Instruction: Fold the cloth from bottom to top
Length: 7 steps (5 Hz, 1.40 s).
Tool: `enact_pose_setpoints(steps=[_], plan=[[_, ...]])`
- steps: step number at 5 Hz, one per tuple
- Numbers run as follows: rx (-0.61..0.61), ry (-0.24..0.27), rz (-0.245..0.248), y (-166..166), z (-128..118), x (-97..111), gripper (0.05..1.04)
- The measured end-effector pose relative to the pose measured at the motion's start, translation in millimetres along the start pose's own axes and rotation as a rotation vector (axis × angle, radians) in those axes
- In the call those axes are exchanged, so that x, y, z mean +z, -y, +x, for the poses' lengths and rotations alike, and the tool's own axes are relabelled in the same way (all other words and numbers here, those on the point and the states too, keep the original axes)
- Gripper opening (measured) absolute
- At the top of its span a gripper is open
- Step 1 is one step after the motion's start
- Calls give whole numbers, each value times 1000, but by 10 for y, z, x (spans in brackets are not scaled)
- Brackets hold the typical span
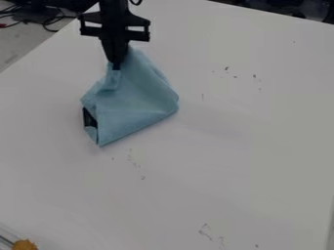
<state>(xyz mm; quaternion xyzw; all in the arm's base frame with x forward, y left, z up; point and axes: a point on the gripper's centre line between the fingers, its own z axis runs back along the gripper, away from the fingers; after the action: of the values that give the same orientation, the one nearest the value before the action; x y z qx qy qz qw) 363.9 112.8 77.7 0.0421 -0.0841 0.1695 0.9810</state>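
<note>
Item: yellow-orange, rough-surfaced lump (25, 244), lower left corner.
Item: smooth white tabletop (261, 146), beneath the work.
Item: soft pale-blue fabric cloth (135, 100), upper left of the tabletop, folded over itself, dark gap at its left side.
Item: black two-finger gripper (116, 67), at the cloth's upper part, fingers narrow, a raised tuft pinched between them.
Handling, as judged: light, limp, not fragile, prone to creasing and sliding; best gripped at the bottom hem, near its middle.
</note>
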Motion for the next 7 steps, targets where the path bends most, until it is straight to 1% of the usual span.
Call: enact_pose_setpoints(steps=[1, 2, 3, 4, 5, 6, 7], plan=[[8, -7, -23, -58, 10, -119, 110], [-8, -34, -29, -102, 59, -236, 223], [25, -40, -23, -110, 47, -239, 478], [23, -48, -23, -114, 27, -157, 782], [53, -32, -21, -128, 27, 21, 996], [68, -43, -7, -119, 26, 83, 1003], [47, -65, -3, 43, 11, 142, 999]])
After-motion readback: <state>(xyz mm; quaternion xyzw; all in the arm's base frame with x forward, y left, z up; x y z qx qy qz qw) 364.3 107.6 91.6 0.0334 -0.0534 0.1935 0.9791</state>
